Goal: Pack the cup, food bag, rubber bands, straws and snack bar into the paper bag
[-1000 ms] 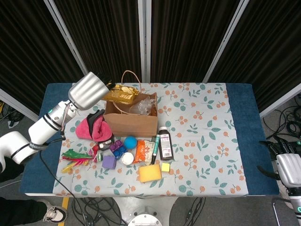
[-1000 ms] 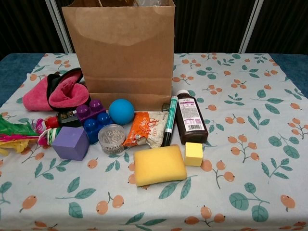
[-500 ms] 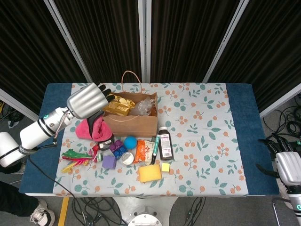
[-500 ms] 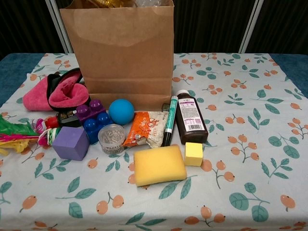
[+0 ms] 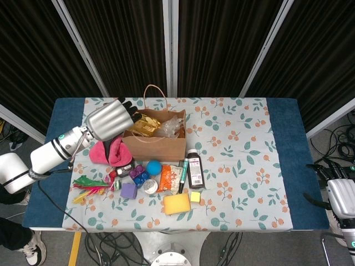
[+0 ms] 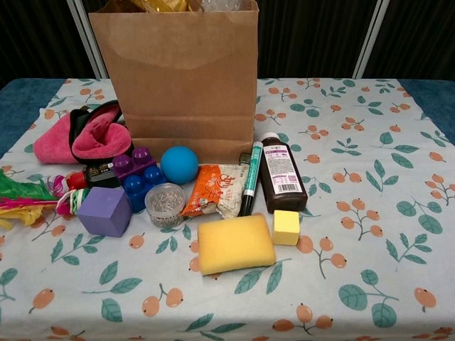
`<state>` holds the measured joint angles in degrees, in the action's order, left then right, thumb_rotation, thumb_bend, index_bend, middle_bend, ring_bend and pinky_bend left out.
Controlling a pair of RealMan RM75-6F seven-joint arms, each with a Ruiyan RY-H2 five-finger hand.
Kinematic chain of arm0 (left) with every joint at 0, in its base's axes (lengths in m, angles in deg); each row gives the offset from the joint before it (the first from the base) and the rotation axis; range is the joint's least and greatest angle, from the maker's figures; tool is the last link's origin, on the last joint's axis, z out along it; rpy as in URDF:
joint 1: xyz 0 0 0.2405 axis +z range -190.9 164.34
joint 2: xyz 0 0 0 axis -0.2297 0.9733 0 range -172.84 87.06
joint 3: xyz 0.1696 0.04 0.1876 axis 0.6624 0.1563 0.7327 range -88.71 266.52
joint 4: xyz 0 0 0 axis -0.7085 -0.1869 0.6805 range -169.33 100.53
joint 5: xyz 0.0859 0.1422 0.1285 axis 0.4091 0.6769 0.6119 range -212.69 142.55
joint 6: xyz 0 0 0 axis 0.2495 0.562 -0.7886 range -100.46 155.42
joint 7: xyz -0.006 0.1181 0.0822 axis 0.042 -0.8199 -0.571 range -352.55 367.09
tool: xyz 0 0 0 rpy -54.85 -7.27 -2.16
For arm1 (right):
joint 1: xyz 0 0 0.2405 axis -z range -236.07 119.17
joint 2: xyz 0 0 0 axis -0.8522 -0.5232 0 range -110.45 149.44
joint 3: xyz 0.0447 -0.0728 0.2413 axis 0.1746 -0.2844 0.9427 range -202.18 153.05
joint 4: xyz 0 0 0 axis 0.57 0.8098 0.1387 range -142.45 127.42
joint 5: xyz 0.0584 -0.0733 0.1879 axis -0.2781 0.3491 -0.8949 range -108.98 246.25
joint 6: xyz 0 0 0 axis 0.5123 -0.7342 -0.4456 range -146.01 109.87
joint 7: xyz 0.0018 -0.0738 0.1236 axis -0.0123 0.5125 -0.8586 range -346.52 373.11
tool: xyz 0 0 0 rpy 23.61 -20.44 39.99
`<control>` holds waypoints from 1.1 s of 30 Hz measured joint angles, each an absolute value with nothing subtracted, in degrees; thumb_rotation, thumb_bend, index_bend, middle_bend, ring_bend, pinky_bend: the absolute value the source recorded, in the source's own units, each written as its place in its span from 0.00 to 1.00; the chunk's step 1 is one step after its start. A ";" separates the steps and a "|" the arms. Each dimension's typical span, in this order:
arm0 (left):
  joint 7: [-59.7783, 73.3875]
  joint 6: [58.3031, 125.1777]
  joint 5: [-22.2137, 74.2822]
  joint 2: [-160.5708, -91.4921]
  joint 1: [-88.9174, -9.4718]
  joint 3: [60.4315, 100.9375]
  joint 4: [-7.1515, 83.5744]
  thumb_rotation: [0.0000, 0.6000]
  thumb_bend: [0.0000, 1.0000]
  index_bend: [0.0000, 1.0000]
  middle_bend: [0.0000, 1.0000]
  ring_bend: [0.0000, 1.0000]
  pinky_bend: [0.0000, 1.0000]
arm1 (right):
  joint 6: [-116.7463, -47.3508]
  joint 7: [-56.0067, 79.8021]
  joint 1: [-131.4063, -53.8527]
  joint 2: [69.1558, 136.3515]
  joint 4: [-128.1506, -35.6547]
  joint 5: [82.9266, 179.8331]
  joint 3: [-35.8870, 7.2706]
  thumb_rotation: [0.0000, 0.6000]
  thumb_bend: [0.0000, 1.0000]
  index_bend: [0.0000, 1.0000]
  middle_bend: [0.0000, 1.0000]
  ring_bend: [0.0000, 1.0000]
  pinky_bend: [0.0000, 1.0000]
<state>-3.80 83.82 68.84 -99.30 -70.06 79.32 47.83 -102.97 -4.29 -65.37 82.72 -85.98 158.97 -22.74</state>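
Only your head view caught the left robot hand at the paper bag mouth, grasping the gold snack bar inside; your right robot hand hung released off the counter; chest view showed neither

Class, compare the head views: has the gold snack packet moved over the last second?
Yes. The gold snack packet has dropped from above the paper bag's left rim down into its opening.

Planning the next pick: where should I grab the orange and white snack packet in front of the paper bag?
Probably pinch the orange and white snack packet by its near edge, from above: it lies flat, with the green marker against its right side and the clear tub at its left.
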 measured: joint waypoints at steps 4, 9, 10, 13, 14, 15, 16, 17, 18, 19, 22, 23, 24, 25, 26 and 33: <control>-4.40 85.29 69.50 -99.83 -70.36 79.34 47.17 1.00 0.17 0.29 0.38 0.38 0.49 | -102.73 -4.99 -65.36 82.90 -85.47 158.76 -22.75 1.00 0.06 0.24 0.28 0.08 0.11; -4.56 86.38 69.63 -100.00 -70.56 79.26 46.94 1.00 0.17 0.27 0.37 0.38 0.48 | -102.46 -5.69 -65.39 82.89 -85.04 158.35 -22.56 1.00 0.06 0.24 0.28 0.08 0.11; -4.56 86.66 69.66 -99.98 -70.57 79.24 46.93 1.00 0.17 0.26 0.37 0.38 0.48 | -102.46 -5.74 -65.40 82.88 -85.04 158.34 -22.54 1.00 0.06 0.24 0.28 0.08 0.11; -4.58 87.48 69.64 -99.82 -70.59 79.08 46.92 1.00 0.17 0.26 0.37 0.37 0.48 | -102.51 -5.92 -65.43 82.79 -85.14 158.34 -22.44 1.00 0.06 0.24 0.28 0.08 0.11; -4.60 87.75 69.57 -99.73 -70.56 78.98 46.96 1.00 0.17 0.26 0.37 0.37 0.47 | -102.52 -5.95 -65.45 82.74 -85.23 158.34 -22.40 1.00 0.06 0.24 0.28 0.08 0.11; -4.66 88.14 69.34 -99.59 -70.49 78.79 47.03 1.00 0.17 0.26 0.37 0.37 0.47 | -102.53 -5.96 -65.45 82.70 -85.29 158.33 -22.38 1.00 0.06 0.24 0.28 0.08 0.11; -4.74 88.44 69.07 -99.47 -70.42 78.59 47.09 1.00 0.17 0.26 0.37 0.37 0.47 | -102.54 -5.97 -65.46 82.67 -85.34 158.31 -22.35 1.00 0.06 0.24 0.28 0.08 0.11; -4.86 88.75 68.74 -99.35 -70.32 78.36 47.15 1.00 0.17 0.26 0.37 0.37 0.47 | -102.57 -5.97 -65.46 82.61 -85.47 158.29 -22.31 1.00 0.06 0.24 0.28 0.08 0.11; -5.12 89.18 68.21 -99.17 -70.11 78.03 47.24 1.00 0.17 0.26 0.37 0.37 0.47 | -102.59 -5.98 -65.46 82.54 -85.60 158.28 -22.28 1.00 0.06 0.24 0.28 0.08 0.11; -5.39 89.52 67.71 -99.05 -69.87 77.76 47.32 1.00 0.17 0.26 0.37 0.36 0.47 | -102.66 -6.02 -65.44 82.48 -85.72 158.27 -22.24 1.00 0.06 0.24 0.28 0.08 0.11; -6.69 91.48 65.05 -98.90 -68.33 76.63 47.70 1.00 0.17 0.29 0.37 0.36 0.47 | -103.13 -6.58 -65.35 82.30 -85.97 158.23 -22.03 1.00 0.05 0.24 0.28 0.08 0.11; -7.23 92.30 63.83 -98.98 -67.61 76.23 47.91 1.00 0.17 0.29 0.37 0.35 0.47 | -103.35 -6.94 -65.29 82.25 -86.02 158.23 -21.95 1.00 0.05 0.24 0.28 0.08 0.11; -8.01 93.53 61.86 -99.15 -66.42 75.70 48.31 1.00 0.16 0.29 0.37 0.35 0.46 | -103.56 -7.29 -65.24 82.24 -86.02 158.24 -21.89 1.00 0.05 0.24 0.28 0.08 0.11; -8.61 94.57 60.14 -99.31 -65.37 75.31 48.72 1.00 0.16 0.29 0.36 0.34 0.45 | -103.84 -7.67 -65.16 82.26 -85.98 158.26 -21.82 1.00 0.05 0.24 0.28 0.08 0.11; -9.17 95.69 58.25 -99.50 -64.17 74.96 49.22 1.00 0.15 0.29 0.36 0.33 0.44 | -104.37 -8.15 -65.03 82.37 -85.86 158.30 -21.71 1.00 0.05 0.24 0.27 0.08 0.11; -10.03 105.77 43.27 -100.72 -48.84 75.34 56.92 1.00 0.10 0.28 0.32 0.25 0.33 | -110.16 -7.34 -63.98 83.91 -84.11 159.96 -20.92 1.00 0.06 0.24 0.22 0.03 0.02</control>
<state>-10.03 105.77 43.27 -100.72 -48.84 75.34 56.92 -110.16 -7.34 -63.98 83.91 -84.11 159.96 -20.92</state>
